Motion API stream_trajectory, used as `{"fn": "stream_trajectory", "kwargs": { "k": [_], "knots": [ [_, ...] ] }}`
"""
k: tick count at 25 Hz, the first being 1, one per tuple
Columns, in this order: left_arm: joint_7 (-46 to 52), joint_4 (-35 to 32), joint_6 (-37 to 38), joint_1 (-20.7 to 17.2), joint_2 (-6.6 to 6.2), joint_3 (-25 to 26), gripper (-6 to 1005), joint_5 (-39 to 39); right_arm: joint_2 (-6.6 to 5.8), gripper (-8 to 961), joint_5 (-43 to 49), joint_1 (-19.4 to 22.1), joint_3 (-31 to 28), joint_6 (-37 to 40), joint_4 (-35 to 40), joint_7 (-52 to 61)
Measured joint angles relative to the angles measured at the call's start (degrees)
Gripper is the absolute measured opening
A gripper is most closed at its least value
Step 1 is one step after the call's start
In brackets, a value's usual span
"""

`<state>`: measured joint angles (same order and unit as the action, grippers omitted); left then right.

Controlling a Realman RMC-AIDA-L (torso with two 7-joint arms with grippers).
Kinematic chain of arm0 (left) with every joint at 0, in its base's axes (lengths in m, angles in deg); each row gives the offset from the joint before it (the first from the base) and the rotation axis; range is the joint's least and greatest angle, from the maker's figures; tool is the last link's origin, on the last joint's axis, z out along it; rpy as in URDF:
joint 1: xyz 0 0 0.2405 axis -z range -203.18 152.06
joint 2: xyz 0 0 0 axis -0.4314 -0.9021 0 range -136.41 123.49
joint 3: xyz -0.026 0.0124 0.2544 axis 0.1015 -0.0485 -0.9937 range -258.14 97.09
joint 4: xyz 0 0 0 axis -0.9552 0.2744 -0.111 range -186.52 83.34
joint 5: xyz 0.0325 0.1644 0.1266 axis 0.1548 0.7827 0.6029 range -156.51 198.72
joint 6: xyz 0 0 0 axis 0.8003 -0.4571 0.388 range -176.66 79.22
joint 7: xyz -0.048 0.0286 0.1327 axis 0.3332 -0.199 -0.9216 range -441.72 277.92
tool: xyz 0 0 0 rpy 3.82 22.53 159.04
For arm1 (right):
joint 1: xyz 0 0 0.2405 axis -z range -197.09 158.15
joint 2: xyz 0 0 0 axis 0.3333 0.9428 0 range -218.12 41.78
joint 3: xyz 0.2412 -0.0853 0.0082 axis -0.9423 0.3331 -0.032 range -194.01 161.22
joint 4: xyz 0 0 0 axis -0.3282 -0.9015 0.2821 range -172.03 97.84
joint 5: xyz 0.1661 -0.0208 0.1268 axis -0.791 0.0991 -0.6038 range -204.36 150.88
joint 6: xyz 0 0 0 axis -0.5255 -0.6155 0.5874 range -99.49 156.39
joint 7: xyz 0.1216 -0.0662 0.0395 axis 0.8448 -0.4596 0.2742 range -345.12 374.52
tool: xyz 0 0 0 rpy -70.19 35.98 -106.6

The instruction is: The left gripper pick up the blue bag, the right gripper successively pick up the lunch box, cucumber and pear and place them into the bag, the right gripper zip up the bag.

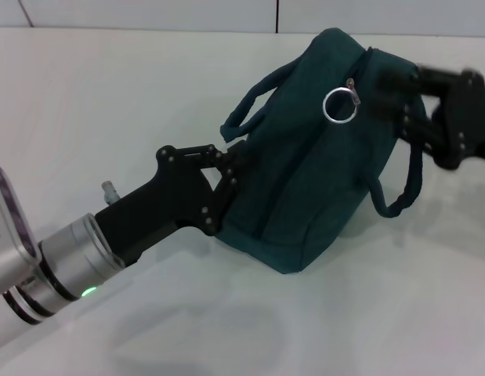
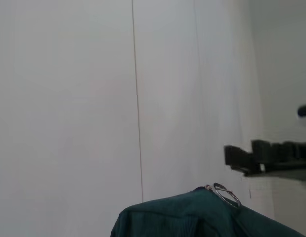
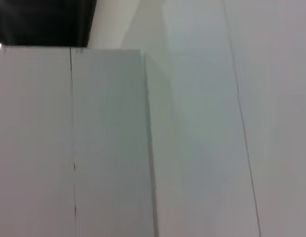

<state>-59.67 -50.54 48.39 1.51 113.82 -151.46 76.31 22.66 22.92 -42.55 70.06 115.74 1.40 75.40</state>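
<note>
One blue bag (image 1: 305,172) sits at the middle of what we see, resting on the white counter (image 1: 109,102) and leaning, with its zipper running down the middle of the side facing us. We see the metal ring pull (image 1: 338,105) hanging near the top of the bag, at the end of the zipper. Two padded loop handles show: one handle (image 1: 254,106) arches off the bag's left side, the other handle (image 1: 403,184) droops down its right side toward the counter.

Against the bag's lower left flank we find the left gripper (image 1: 230,168), its black fingers pressed into the fabric there; we read it as clamped on the bag's side, though the fingertips are partly buried in the cloth. Its silver arm (image 1: 46,270) runs away from the bag toward the lower left, with a green light lit on it.

At the bag's upper right end, close to the zipper, we see the right gripper (image 1: 403,94), and it is partly open. From the left wrist view, the bag's top (image 2: 192,215) and ring pull (image 2: 227,195) appear with the right gripper (image 2: 241,155) just above them.
</note>
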Motion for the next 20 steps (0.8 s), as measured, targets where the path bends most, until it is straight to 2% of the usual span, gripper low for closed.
{"fn": "stream_trajectory", "kwargs": {
  "k": [3, 5, 7, 9, 14, 15, 16, 20],
  "knots": [
    [0.0, 0.0, -0.1, 0.0, 0.0, 0.0, 49, 0.0, 0.24, 320, 9.9, 1.0, -3.9, -5.8, 11.6, 9.7],
    [0.0, 0.0, -0.1, 0.3, 0.0, 0.0, 49, 0.0, 0.63, 325, 19.8, 0.4, -6.8, -9.1, 19.5, 19.0],
    [0.0, 0.0, -0.1, 0.5, 0.01, 0.0, 49, 0.0, 0.98, 330, 28.4, -1.5, -9.6, -10.0, 24.9, 28.5],
    [0.0, -0.3, -0.2, 0.5, 0.02, 0.0, 49, 0.0, 1.07, 335, 36.7, -5.2, -12.7, -8.9, 28.9, 38.4],
    [0.0, -0.7, -0.2, 0.5, 0.17, 0.0, 49, 0.0, -0.49, 348, 47.4, -17.0, -19.8, 0.3, 31.0, 52.8],
    [0.0, -0.8, -0.2, 0.6, 0.19, 0.0, 49, -0.1, -0.49, 352, 47.4, -17.0, -19.8, 0.3, 31.0, 52.8],
    [0.0, -0.8, -0.2, 0.6, 0.21, 0.0, 49, -0.1, -1.36, 356, 50.1, -21.9, -22.1, 4.5, 30.8, 55.6],
    [0.3, -1.4, -0.3, 0.6, 0.22, 0.0, 50, -0.3, -1.97, 373, 51.3, -25.2, -22.5, 7.4, 31.7, 56.3]
  ]
}}
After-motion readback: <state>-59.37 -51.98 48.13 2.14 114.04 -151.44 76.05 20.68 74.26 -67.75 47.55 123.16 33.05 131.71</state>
